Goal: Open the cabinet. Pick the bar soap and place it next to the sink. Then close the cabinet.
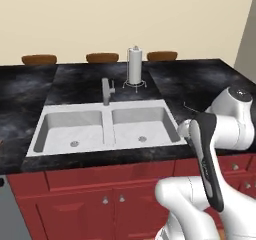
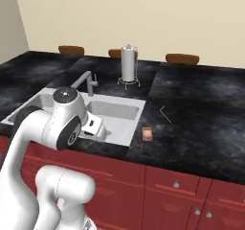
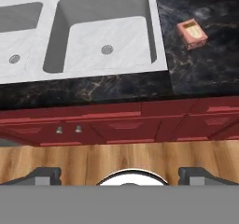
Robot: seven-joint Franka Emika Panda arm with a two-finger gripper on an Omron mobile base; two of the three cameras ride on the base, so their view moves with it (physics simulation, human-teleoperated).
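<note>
pincer point(image 3: 119, 174) standing wide, empty | bar soap point(image 3: 192, 33) lying on desk point(image 3: 205, 69) well beyond it, beside sink point(image 3: 161, 41) | step — cabinet needing closing, swinging clear first

Evenly bright, flat rendered light with no single clear source and no glare. Soft shading darkens the inner walls of the sink point(image 3: 100, 29) ahead of the hand, and the paper towel roll point(image 1: 134, 65) casts almost no shadow. All three views are slightly soft and coarse, without edge distortion.
</note>
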